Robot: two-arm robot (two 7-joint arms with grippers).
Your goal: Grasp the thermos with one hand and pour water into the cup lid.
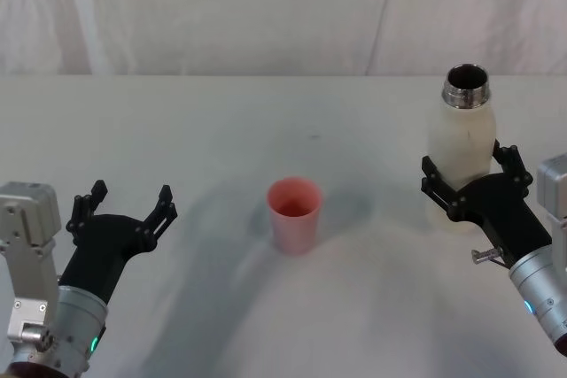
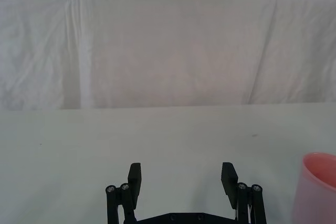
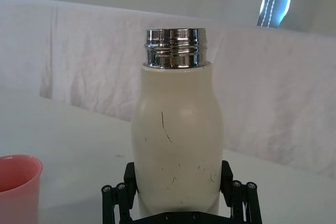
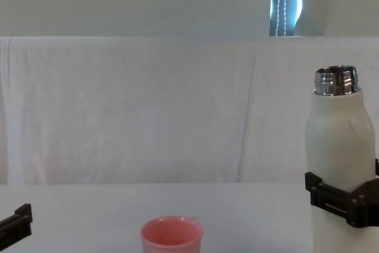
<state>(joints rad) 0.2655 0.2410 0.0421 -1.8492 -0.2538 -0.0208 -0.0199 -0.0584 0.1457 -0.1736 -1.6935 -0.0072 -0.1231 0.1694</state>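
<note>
The cream-white thermos (image 1: 461, 135) stands upright at the table's right side, its open steel neck (image 3: 174, 48) uncapped. My right gripper (image 1: 468, 164) is shut on its lower body, one black finger pressed to each side (image 3: 230, 179); the chest view shows those fingers across the thermos (image 4: 337, 146). The salmon-pink cup lid (image 1: 294, 212) stands upright mid-table, left of the thermos and apart from it, and no liquid is visible in it. It also appears as the cup lid (image 3: 18, 182) in the right wrist view. My left gripper (image 1: 124, 205) hovers open at the near left, nothing between its fingers (image 2: 134, 178).
A white cloth covers the table (image 1: 195, 130) and a white draped backdrop (image 4: 148, 105) hangs behind it. The stretch between the cup lid and the thermos is bare cloth. A bright window strip (image 4: 286, 1) shows above the backdrop.
</note>
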